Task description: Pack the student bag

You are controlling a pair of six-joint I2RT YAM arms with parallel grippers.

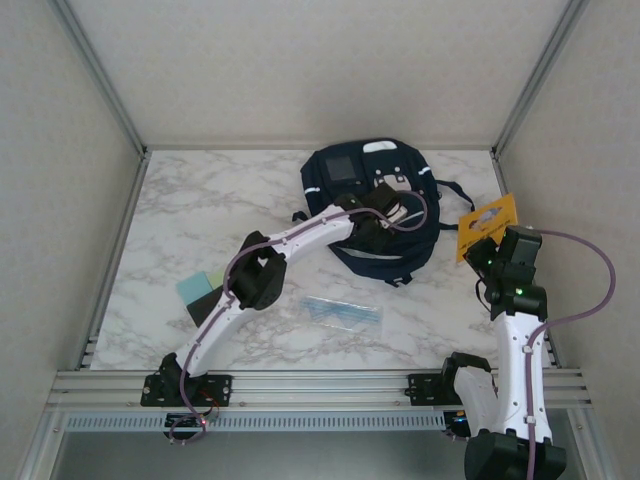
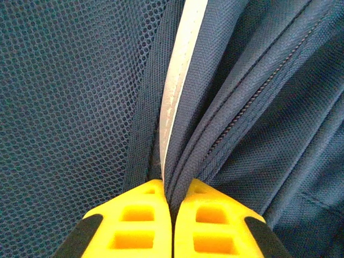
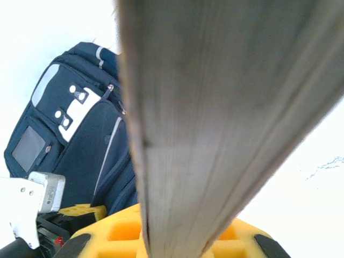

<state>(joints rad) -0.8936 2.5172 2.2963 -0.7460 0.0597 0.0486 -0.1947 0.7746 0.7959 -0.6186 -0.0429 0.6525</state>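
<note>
On my feed, the white, grey-veined marble-patterned table (image 1: 200,200) carried four things. The dark navy fabric backpack (image 1: 350,170) lay at the far side, right of centre. Toward the left I saw a pale teal paper pad (image 1: 198,286) touching a flat black piece (image 1: 203,308). A clear plastic packet (image 1: 343,313) lay near the front, centre.

We see a desk (image 1: 200,210) with a white marble pattern veined in grey. Plain off-white walls box it in on three sides: a back wall (image 1: 320,60), a left wall (image 1: 50,220) and a right wall (image 1: 600,130). Slim metal posts (image 1: 100,75) run down the two rear corners, and a ribbed metal rail (image 1: 320,383) closes the desk's near edge. The light is soft and even, leaving only faint shadows on the marble. In the right wrist view the desk surface washes out to near white.
</note>
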